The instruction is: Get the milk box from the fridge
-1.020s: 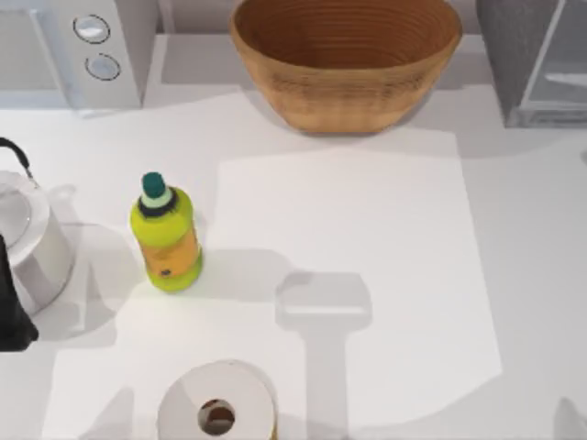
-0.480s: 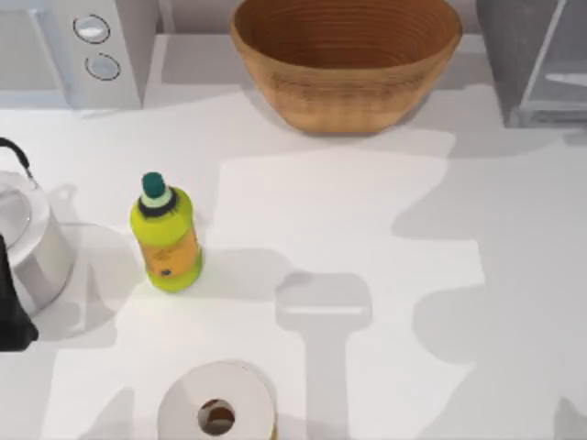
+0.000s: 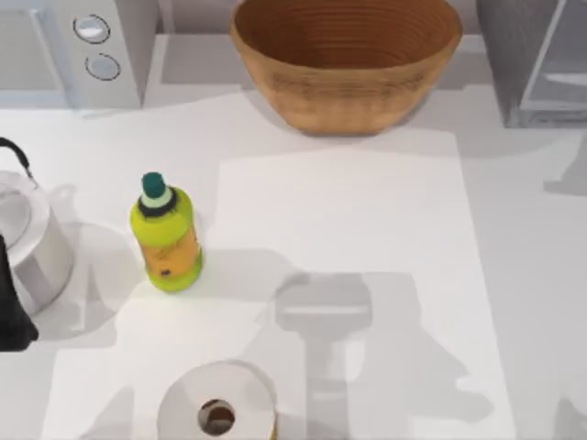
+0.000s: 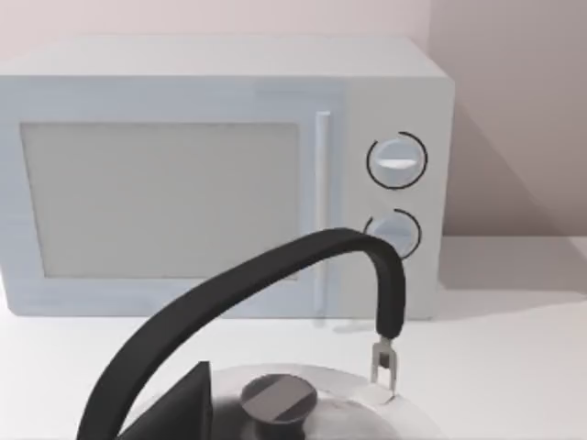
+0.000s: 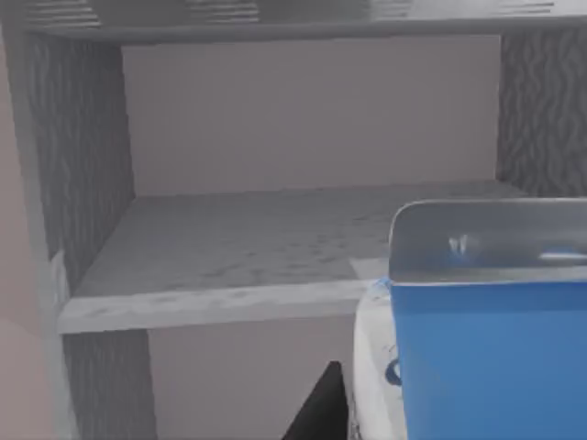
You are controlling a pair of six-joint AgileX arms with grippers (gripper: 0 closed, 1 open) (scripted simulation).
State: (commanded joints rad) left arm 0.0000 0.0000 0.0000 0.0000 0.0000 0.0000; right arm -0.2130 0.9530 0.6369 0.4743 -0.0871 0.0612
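- My right claw's opening I cannot tell; the milk box (image 5: 477, 357) looms close before the fridge (image 5: 275, 183) shelf.
- Draw it out level (clearing that shelf edge).
- Left arm parked by the kettle (image 4: 275, 403), far-left counter.

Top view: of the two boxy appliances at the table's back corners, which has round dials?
The white appliance at the back left; the speckled grey fridge has none.
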